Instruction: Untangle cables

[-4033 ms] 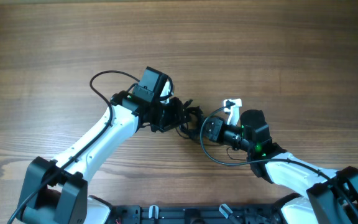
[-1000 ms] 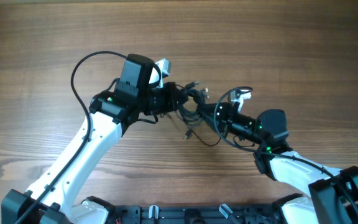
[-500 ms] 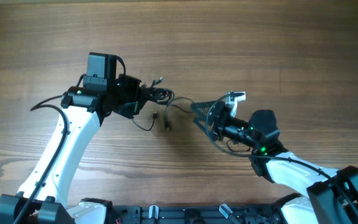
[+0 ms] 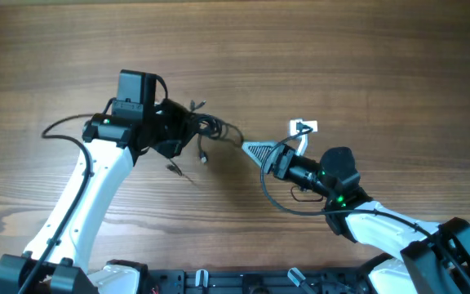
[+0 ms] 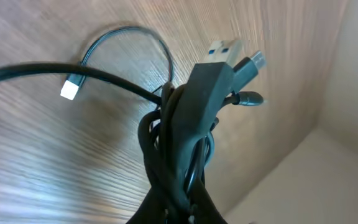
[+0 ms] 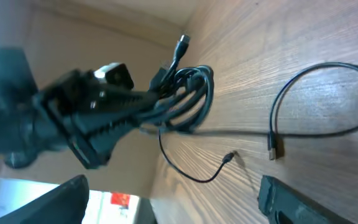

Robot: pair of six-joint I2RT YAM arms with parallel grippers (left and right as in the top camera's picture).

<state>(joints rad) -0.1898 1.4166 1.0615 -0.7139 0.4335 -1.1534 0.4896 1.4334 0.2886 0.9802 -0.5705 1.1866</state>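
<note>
One pair, the left jaws, clamps the cables [image 5: 178, 149]; right jaws stand wide.

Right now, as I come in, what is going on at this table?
The left gripper is shut on a bunch of thin black cables and holds it above the wooden table, with a USB plug sticking out and loose ends hanging down. The right gripper is open beside the bunch, with nothing between its fingers.

Right tool [image 4: 251, 149] — now off cables [image 4: 208, 127]
</note>
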